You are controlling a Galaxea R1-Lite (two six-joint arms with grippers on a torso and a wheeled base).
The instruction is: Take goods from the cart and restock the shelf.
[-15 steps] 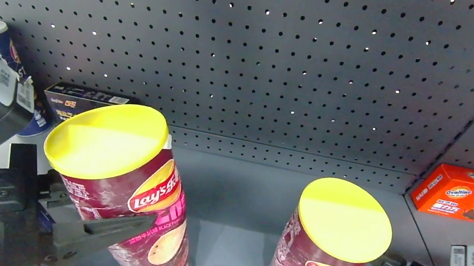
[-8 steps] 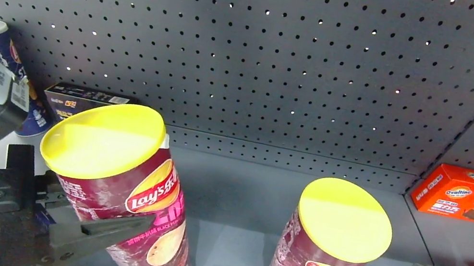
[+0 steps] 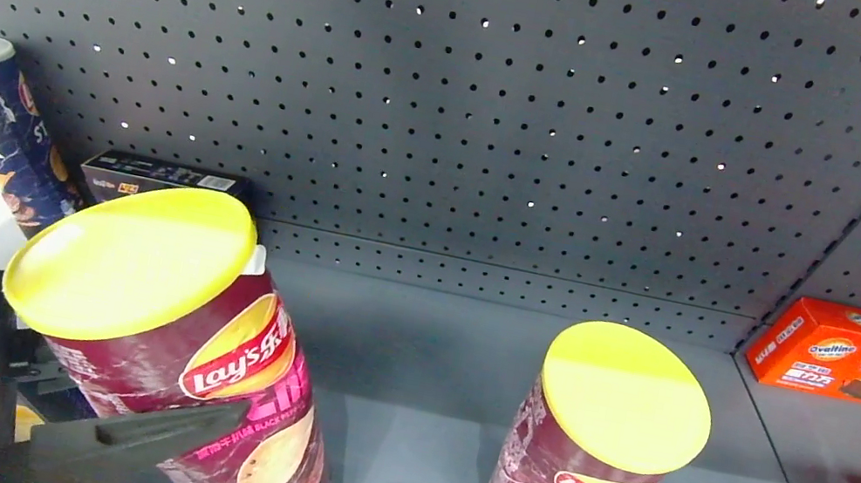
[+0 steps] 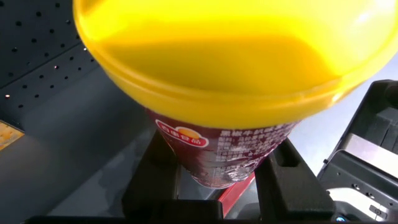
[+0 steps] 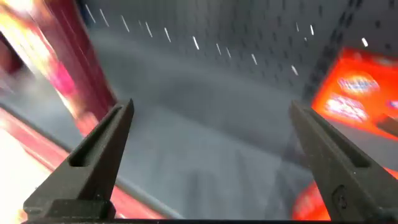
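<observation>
canisters with yellow lids are your goods; the left gripper (image 4: 219, 186) is clamped on one canister (image 3: 197, 360), a finger on each side of its body below the lid, low over the shelf (image 3: 444, 368) at the robot's left; it leans leftward, probably because the base is not squarely down, though you cannot tell whether it touches; the second canister (image 3: 585, 472) stands upright and free near the middle, well apart, which looks like spacing for a row; the right gripper (image 5: 211, 155) hangs wide and empty, facing the shelf near an orange box (image 3: 858, 352); the left wrist view gives you both fingers on the canister wall; the head view gives you the lean and the spacing.
</observation>
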